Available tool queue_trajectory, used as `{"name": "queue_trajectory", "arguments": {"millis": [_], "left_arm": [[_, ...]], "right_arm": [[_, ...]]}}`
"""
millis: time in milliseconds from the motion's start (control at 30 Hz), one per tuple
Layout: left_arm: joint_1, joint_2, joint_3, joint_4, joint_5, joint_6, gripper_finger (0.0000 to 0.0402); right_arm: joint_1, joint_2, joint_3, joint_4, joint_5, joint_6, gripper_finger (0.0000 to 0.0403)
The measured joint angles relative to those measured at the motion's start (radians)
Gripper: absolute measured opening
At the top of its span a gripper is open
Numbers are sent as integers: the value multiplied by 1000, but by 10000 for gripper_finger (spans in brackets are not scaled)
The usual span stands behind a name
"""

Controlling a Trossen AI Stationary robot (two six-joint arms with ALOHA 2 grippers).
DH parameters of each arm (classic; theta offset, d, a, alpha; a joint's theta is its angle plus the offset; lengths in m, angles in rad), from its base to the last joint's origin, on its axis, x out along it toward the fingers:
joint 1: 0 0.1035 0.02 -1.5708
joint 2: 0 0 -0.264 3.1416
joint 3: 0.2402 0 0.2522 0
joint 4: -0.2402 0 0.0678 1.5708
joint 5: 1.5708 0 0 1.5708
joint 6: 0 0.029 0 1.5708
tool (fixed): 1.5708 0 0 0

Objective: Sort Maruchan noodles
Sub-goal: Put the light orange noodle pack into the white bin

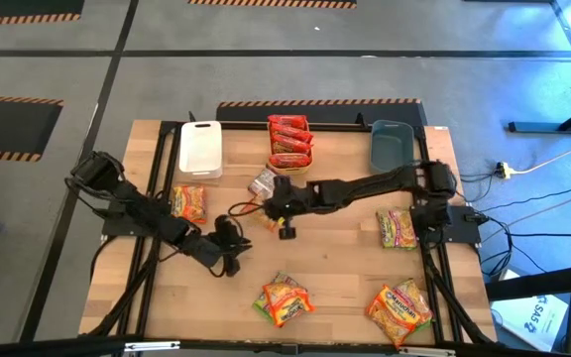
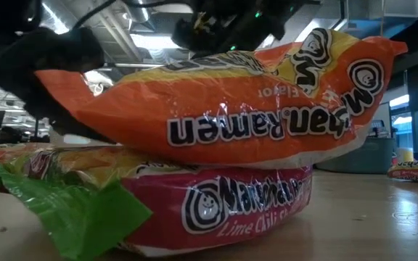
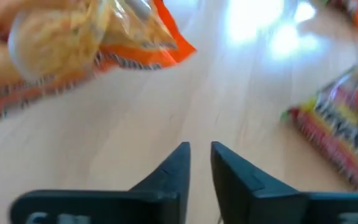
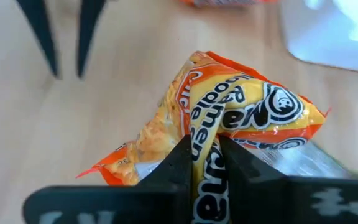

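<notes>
My right gripper [image 4: 202, 143] reaches from the right to the table's middle [image 1: 271, 195] and is shut on an orange-yellow Maruchan packet [image 4: 241, 112], which shows orange in the high view [image 1: 263, 183]. My left gripper [image 3: 199, 149] stands just near-left of it [image 1: 230, 228], its fingers a narrow gap apart with nothing between them. Other packets lie flat on the table: one at the left [image 1: 188, 203], one at the right [image 1: 397, 228], a silvery one at the middle, a stack at the near middle [image 1: 284, 300] and a stack at the near right [image 1: 399, 309]. Red packets fill the orange bin [image 1: 290, 142]. My right gripper pinches the packet between its two fingers at a crumpled fold of its orange-yellow front [image 4: 205, 127]. The fingers slant down from the table's right. The packet sticks out past the fingertips, buckled around the grip, and looks lifted clear of the table.
A white bin [image 1: 199, 149] and a grey-blue bin [image 1: 392, 144] flank the orange bin along the far edge. In the low view, the near-middle stack [image 2: 216, 138] fills the picture: an orange packet on top of a pink-red one with a green end. Bare wood lies between the packets.
</notes>
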Motion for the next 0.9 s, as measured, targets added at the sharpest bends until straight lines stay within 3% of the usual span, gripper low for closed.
{"name": "queue_trajectory", "arguments": {"millis": [167,333,533,900], "left_arm": [[65,-84,0,3,44,34,124],[109,-239,0,0,22,109,181],[173,-408,1,-38,43,241,217],[374,-369,0,-1,442,280,223]], "right_arm": [[3,-71,-1,-148,60,-33,40],[31,-88,0,-189,40,-50,39],[96,-81,-1,-195,-27,-192,39],[133,-68,0,-29,-32,-338,40]]}}
